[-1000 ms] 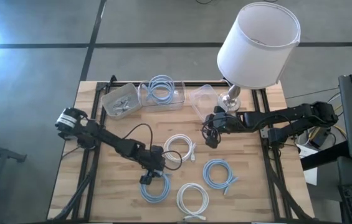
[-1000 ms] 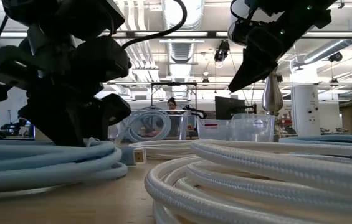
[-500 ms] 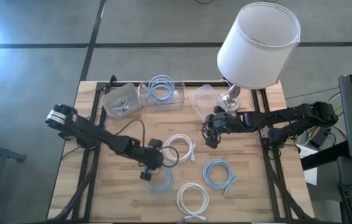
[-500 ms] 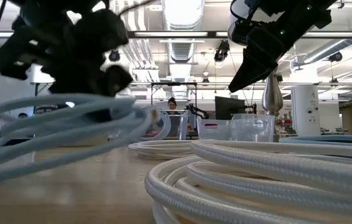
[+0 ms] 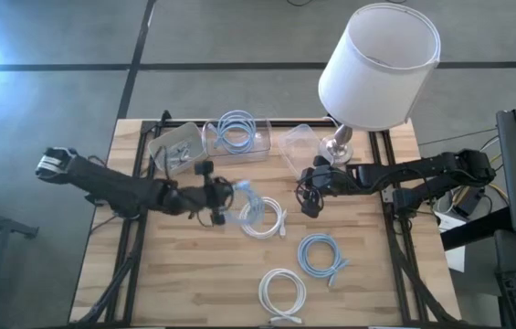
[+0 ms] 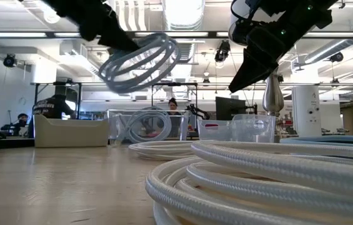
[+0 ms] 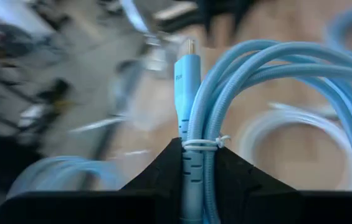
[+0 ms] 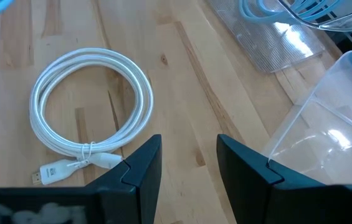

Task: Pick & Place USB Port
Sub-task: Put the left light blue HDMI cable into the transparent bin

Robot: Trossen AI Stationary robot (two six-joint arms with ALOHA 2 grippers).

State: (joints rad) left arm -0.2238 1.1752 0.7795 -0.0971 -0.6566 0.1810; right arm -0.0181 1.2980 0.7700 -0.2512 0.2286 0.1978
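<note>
A light-blue coiled USB cable is off the table in my left gripper, which is shut on it above the table's middle; in the low view the coil shows high in the air. Its plug points away from the fingers. My right gripper hovers open right of centre, above the wood near a white coil. A clear bin at the far edge holds another blue cable. My left gripper pinches the blue coil between its two fingers at the tied bundle, just behind the plug. The fingers come roughly level from the table's left. The coil is lifted clear, and its loop reaches out beyond the fingertips toward the right.
A white coil, a blue coil and a second white coil lie on the wood. A grey tray, an empty clear bin and a lamp stand along the far edge.
My left gripper has carried the blue coil up off the table's near middle and toward the far edge, swinging from pointing down to roughly level. The coil, which was flat on the wood, now hangs clear in the air.
</note>
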